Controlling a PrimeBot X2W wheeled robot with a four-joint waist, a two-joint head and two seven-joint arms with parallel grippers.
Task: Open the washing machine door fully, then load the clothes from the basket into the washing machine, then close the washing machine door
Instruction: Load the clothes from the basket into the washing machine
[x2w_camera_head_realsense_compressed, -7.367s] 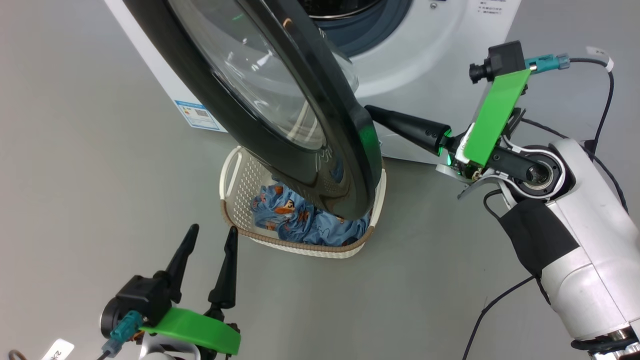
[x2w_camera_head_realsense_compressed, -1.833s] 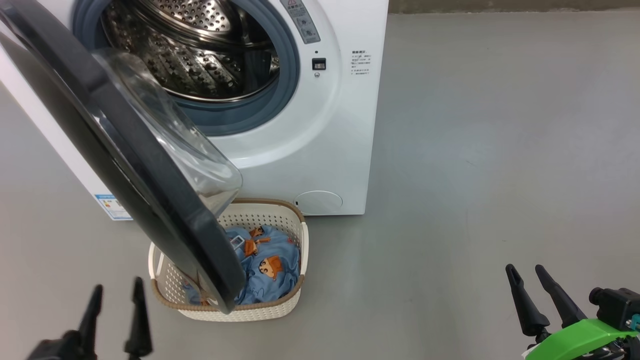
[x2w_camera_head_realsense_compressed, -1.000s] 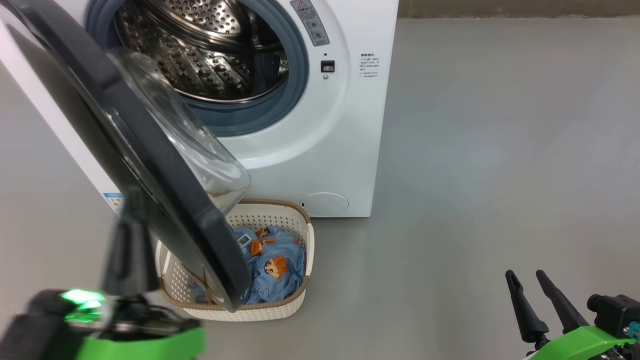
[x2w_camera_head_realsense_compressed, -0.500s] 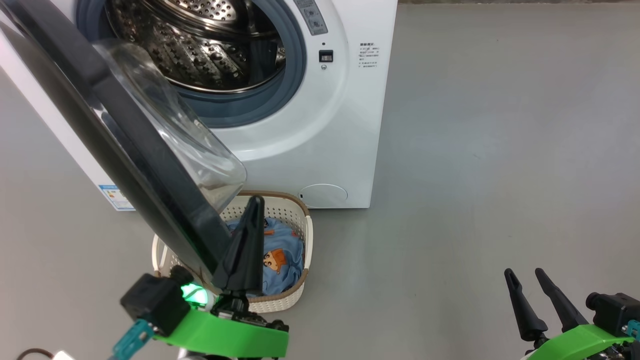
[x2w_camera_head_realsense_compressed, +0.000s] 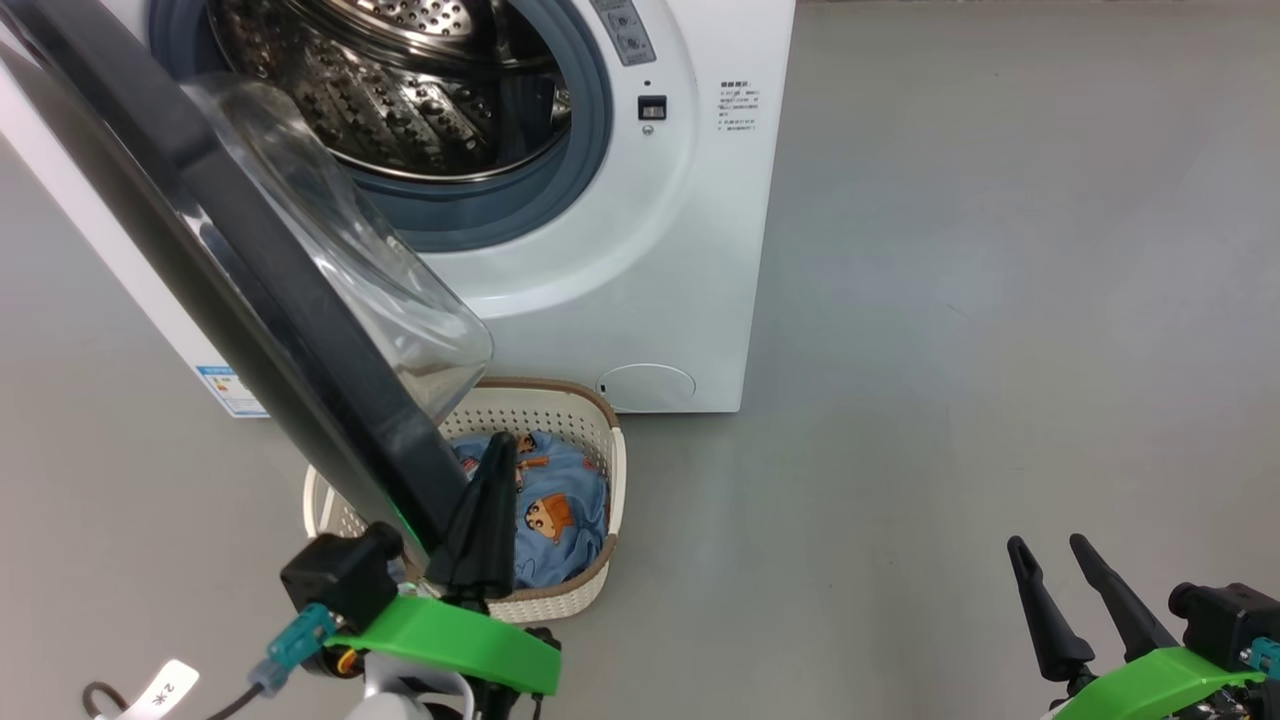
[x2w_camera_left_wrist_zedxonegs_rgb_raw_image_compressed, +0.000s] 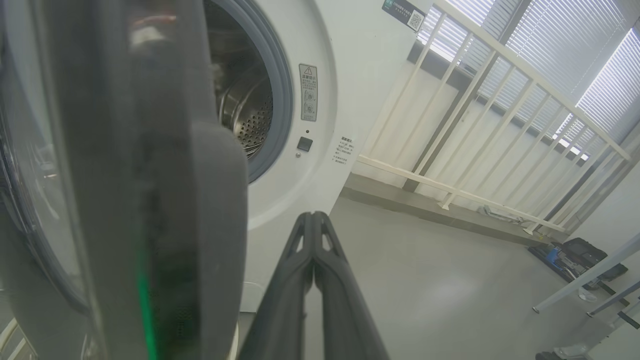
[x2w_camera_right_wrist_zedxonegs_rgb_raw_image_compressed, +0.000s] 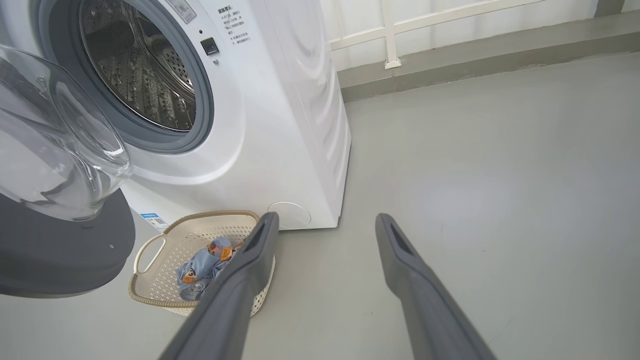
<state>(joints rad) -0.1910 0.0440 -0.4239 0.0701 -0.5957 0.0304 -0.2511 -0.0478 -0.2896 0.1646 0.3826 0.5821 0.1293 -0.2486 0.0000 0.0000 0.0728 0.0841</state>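
Head view: left hand (x2w_camera_head_realsense_compressed: 499, 445), fingers pressed together, empty, 7 o'clock, beside washing machine door (x2w_camera_head_realsense_compressed: 250, 300) edge; clothes (x2w_camera_head_realsense_compressed: 555, 510) in basket (x2w_camera_head_realsense_compressed: 612, 470). Right hand (x2w_camera_head_realsense_compressed: 1047, 545) wide, 5 o'clock.
Left wrist view: door rim 9 o'clock.
Right wrist view: basket 8 o'clock.

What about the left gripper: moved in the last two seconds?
Yes: the left gripper went rightward, from left of the basket to in front of it.

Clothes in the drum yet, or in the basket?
In the basket: the clothes lie inside it; the drum's visible part is bare.
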